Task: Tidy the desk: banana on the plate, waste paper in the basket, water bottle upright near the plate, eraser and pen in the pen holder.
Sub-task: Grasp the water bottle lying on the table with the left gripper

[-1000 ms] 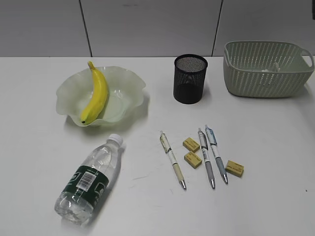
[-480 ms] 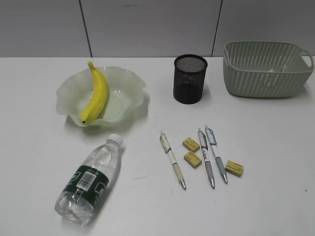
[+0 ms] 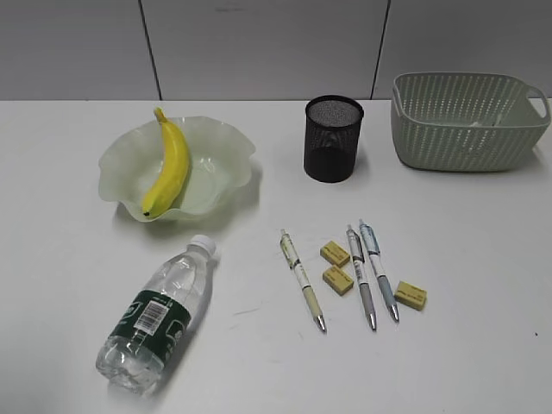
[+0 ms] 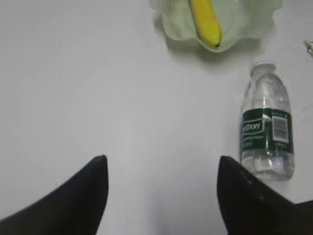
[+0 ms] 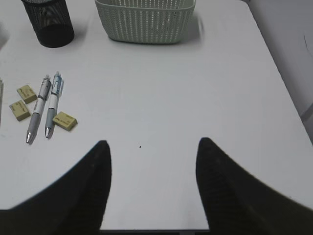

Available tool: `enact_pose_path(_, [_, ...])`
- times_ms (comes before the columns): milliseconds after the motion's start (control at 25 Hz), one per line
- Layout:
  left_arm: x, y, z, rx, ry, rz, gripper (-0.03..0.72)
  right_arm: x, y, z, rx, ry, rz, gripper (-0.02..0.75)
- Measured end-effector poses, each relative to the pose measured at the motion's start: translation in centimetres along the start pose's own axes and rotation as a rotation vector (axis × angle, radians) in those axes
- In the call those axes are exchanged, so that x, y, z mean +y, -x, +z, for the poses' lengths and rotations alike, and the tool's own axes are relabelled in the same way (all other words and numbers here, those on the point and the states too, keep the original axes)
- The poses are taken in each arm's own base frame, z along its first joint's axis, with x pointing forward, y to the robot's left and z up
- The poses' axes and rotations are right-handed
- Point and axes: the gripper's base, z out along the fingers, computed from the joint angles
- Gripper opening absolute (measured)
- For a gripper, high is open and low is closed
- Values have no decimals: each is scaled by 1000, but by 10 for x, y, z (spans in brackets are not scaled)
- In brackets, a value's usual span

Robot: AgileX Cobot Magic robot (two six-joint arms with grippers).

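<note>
Neither of our arms shows in the exterior view. In the left wrist view our left gripper [image 4: 161,196] hangs above the surface with its jaws spread wide, one finger at 7 o'clock and the other at 5 o'clock, nothing between them. Our right gripper [image 5: 152,188] sits likewise in the right wrist view, fingers parted at 7 and 5 o'clock, holding nothing.

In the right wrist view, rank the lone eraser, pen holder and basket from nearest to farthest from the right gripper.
1. Eraser, left of the gripper, beside the pens.
2. Pen holder, far left corner.
3. Basket, straight ahead at the far edge; close to the pen holder's range, hard to separate.
</note>
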Motion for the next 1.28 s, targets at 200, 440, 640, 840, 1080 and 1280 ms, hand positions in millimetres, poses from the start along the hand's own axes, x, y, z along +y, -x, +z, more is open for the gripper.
enact_pose_path(200, [-15,38,48,89,-105,30,556,0,0,0,1,0,1,417])
enact_pose_path(440, [-59,71,130,315,-224,123,559,0,0,0,0,1,1,370])
enact_pose_path(640, [-107,82,198,475,-270,197,559,0,0,0,0,1,1,363])
enact_pose_path(840, [-136,83,253,582,-263,203,561,0,0,0,0,1,1,363])
enact_pose_path(1080, [-143,73,292,676,-217,201,561,0,0,0,0,1,1,360])
enact_pose_path(1280, [-145,59,306,736,-204,203,515,0,0,0,0,1,1,360])
